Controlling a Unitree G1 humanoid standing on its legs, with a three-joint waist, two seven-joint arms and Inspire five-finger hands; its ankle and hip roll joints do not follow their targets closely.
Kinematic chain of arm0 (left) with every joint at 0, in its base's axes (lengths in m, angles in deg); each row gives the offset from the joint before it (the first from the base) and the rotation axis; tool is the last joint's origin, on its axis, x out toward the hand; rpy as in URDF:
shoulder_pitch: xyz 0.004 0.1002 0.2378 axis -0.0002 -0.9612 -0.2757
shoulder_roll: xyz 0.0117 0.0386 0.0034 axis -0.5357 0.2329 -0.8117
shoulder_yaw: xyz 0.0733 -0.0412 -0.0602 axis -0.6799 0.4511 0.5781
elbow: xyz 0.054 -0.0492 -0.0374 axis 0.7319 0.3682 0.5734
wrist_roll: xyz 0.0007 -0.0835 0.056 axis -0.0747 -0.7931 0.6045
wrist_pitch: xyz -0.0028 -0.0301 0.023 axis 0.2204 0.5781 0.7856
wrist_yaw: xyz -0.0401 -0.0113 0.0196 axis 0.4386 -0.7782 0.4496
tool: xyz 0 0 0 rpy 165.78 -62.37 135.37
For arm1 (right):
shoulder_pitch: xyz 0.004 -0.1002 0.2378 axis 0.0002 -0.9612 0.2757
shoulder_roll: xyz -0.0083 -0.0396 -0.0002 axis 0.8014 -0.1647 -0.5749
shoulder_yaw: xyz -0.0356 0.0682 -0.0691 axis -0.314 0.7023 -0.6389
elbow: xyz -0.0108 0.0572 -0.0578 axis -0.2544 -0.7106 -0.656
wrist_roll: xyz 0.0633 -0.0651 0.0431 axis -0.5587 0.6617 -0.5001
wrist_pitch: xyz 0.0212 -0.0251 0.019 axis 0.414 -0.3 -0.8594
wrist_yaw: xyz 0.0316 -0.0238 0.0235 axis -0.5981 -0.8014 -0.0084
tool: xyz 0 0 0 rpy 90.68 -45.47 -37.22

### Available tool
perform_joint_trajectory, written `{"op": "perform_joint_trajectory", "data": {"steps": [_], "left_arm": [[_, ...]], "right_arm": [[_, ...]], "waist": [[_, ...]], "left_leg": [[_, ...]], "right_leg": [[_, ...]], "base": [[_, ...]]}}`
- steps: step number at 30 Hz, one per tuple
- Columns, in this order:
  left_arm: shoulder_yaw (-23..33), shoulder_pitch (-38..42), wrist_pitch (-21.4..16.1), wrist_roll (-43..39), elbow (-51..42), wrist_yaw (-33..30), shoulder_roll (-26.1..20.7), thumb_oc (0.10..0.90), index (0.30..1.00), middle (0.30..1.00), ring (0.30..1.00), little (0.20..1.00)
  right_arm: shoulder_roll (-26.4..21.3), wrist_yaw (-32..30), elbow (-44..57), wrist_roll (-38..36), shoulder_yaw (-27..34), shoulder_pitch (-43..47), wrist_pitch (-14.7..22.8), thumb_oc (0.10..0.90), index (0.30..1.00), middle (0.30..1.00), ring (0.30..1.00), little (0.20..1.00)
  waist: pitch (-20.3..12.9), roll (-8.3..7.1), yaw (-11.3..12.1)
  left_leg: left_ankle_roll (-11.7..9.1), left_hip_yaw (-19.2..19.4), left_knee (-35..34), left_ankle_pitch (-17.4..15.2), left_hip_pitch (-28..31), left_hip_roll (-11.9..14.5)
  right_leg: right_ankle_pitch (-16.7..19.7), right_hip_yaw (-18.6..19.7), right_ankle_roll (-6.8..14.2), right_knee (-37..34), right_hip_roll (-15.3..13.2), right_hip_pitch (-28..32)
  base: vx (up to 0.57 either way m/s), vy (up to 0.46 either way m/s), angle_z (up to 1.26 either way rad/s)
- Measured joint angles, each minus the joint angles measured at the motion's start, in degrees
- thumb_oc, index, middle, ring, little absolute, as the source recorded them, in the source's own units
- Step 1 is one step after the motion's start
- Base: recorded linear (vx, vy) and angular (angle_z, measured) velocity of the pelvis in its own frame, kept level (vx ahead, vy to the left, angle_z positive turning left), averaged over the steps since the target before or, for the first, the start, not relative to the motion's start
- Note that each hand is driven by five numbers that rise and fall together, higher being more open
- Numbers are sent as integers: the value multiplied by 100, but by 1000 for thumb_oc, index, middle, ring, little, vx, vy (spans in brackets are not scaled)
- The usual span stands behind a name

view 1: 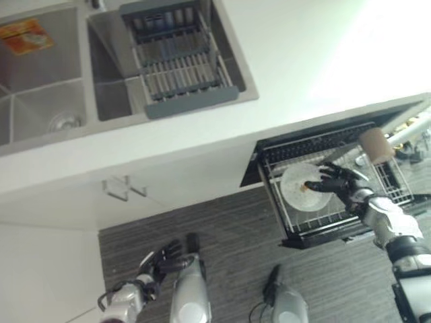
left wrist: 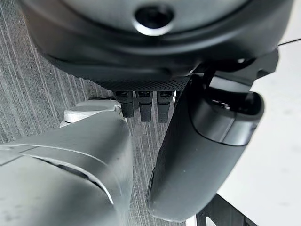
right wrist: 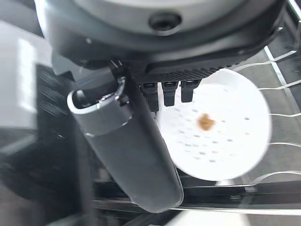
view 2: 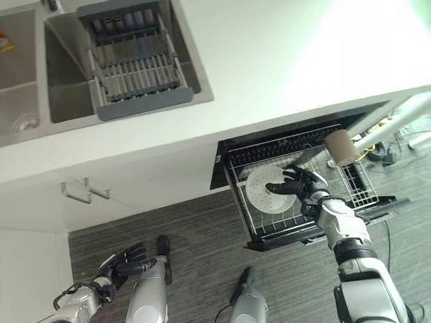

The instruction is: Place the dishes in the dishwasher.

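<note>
A round white plate [view 1: 300, 188] with a small brown spot lies in the pulled-out wire rack [view 1: 316, 232] of the dishwasher under the counter. My right hand [view 1: 340, 183] reaches over the plate's right side, fingers spread and nearly straight, thumb across the plate's face. In the right wrist view the plate [right wrist: 221, 132] shows just past the straight fingers [right wrist: 169, 92] and the long thumb [right wrist: 127, 150]. My left hand [view 1: 160, 261] hangs low at the left above the floor, fingers relaxed and holding nothing.
A steel double sink [view 1: 40, 87] is set in the white counter [view 1: 303, 54], with a grey dish drainer [view 1: 178, 60] in its right basin and an orange packet [view 1: 25, 35] in the left. A tan cylinder with a light rod [view 1: 376, 145] behind it juts over the rack's right side.
</note>
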Motion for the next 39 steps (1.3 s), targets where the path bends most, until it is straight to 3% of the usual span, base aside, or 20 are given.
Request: {"op": "perform_joint_trajectory", "data": {"steps": [1, 4, 8, 11, 12, 17, 20, 28, 29, 30, 33, 39], "left_arm": [[46, -23, -8, 0, 0, -9, 20, 800, 900, 900, 900, 900], [167, -130, -10, 58, 30, -101, 38, 800, 900, 900, 900, 900], [326, -244, -115, 273, 202, -113, 231, 800, 900, 900, 900, 900], [320, -349, -168, 406, 389, -109, 327, 800, 900, 900, 900, 900], [327, -348, -215, 436, 430, -106, 396, 800, 900, 900, 900, 900], [297, -331, -255, 437, 488, -107, 605, 800, 900, 900, 900, 900], [208, -490, -250, 439, 619, -117, 702, 800, 900, 900, 900, 900], [-30, -540, -224, 499, 678, -107, 728, 800, 900, 900, 900, 900], [-37, -550, -225, 503, 689, -103, 728, 800, 900, 900, 900, 900], [-52, -550, -225, 506, 732, -96, 728, 800, 900, 900, 900, 900], [-137, -562, -214, 511, 868, -91, 723, 800, 900, 900, 900, 900], [-138, -563, -223, 644, 1075, -68, 712, 800, 900, 900, 900, 900]], "right_arm": [[-1, -22, 199, -103, 218, -184, -11, 800, 900, 900, 900, 900], [-10, -44, 899, -299, 781, -815, 4, 800, 900, 900, 900, 900], [156, -116, 1819, -1120, 1667, -1992, 66, 800, 900, 900, 900, 900], [311, -283, 2052, -1459, 1889, -2197, 293, 800, 900, 900, 900, 900], [311, -411, 2055, -1557, 1935, -2242, 544, 800, 900, 900, 900, 900], [321, -969, 1943, -2024, 2330, -2407, 1020, 800, 900, 900, 900, 900], [403, -1432, 1204, -2519, 2640, -2387, 1341, 800, 900, 900, 900, 900], [539, -1665, -522, -3452, 2424, -2244, 825, 800, 900, 900, 900, 900], [551, -1682, -823, -3648, 2372, -2151, 760, 753, 829, 829, 829, 829], [557, -1721, -1093, -3758, 2313, -2061, 733, 621, 632, 632, 632, 632], [598, -1867, -1575, -4177, 2259, -1955, 428, 400, 300, 300, 300, 300], [584, -1908, -2442, -4516, 2270, -1617, 185, 400, 300, 300, 300, 300]], "waist": [[1, -3, -4], [-4, -47, -342], [-54, -54, -660], [-259, -45, -954], [-405, -9, -1022], [-756, 217, -1096], [-885, 335, -1089], [-1035, 538, -921], [-1059, 576, -861], [-1083, 600, -840], [-1200, 670, -600], [-1346, 606, -423]], "left_leg": [[-13, 57, -13, -11, 37, 33], [-39, 142, -8, -29, 104, 131], [-123, 462, -111, -68, 419, 304], [-179, 651, -136, -105, 538, 339], [-207, 745, -133, -125, 568, 346], [-237, 873, -187, -164, 678, 352], [-211, 978, -235, -185, 800, 390], [-206, 954, -414, -62, 862, 372], [-199, 929, -419, -58, 865, 356], [-193, 898, -424, -53, 873, 340], [-191, 819, -435, -52, 882, 292], [-169, 641, -513, -33, 953, 217]], "right_leg": [[0, 52, -15, -14, 21, -11], [6, 137, -40, -44, 98, -20], [25, 399, -48, -103, 230, -23], [32, 556, -52, -139, 246, -46], [42, 639, -51, -149, 245, -104], [46, 742, -47, -173, 250, -113], [33, 833, -51, -170, 281, -101], [-13, 811, -78, -71, 282, -117], [-18, 790, -72, -63, 270, -91], [-28, 757, -61, -64, 259, -48], [-72, 654, -38, -42, 207, 30], [-231, 390, -24, 40, 133, 290]], "base": [[-7, 4, -26], [3, 0, -25], [9, 35, -39], [8, 61, -31], [21, 70, -32], [31, 41, -14], [55, 24, -13], [21, -10, 2], [49, -25, 10], [42, -21, 24], [65, -23, 17], [57, -30, 26]]}}
